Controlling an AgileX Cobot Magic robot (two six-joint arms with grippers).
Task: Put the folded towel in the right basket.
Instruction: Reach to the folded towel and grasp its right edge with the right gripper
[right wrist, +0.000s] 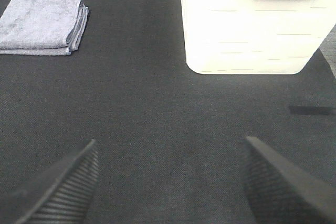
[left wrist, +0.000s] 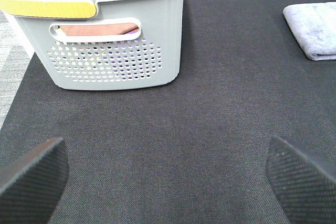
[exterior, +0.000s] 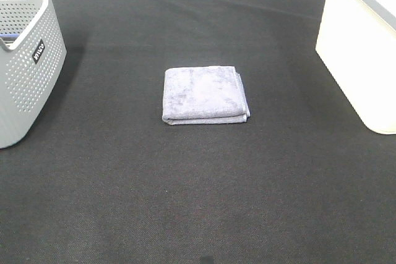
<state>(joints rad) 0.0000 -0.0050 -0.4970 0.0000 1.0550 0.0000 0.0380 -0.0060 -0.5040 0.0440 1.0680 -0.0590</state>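
Note:
A folded lavender-grey towel (exterior: 205, 94) lies flat on the black mat at the middle of the table. It also shows in the left wrist view (left wrist: 313, 29) and the right wrist view (right wrist: 43, 25). The right basket (exterior: 362, 47) is cream-white and stands at the right edge; it also shows in the right wrist view (right wrist: 252, 30). My left gripper (left wrist: 168, 177) is open and empty above bare mat, far from the towel. My right gripper (right wrist: 170, 182) is open and empty above bare mat, short of the basket. Neither gripper shows in the exterior high view.
A grey perforated basket (exterior: 25, 60) stands at the left edge; the left wrist view shows it (left wrist: 110, 56) holding pink and blue cloths. A black mat (exterior: 198, 202) covers the table.

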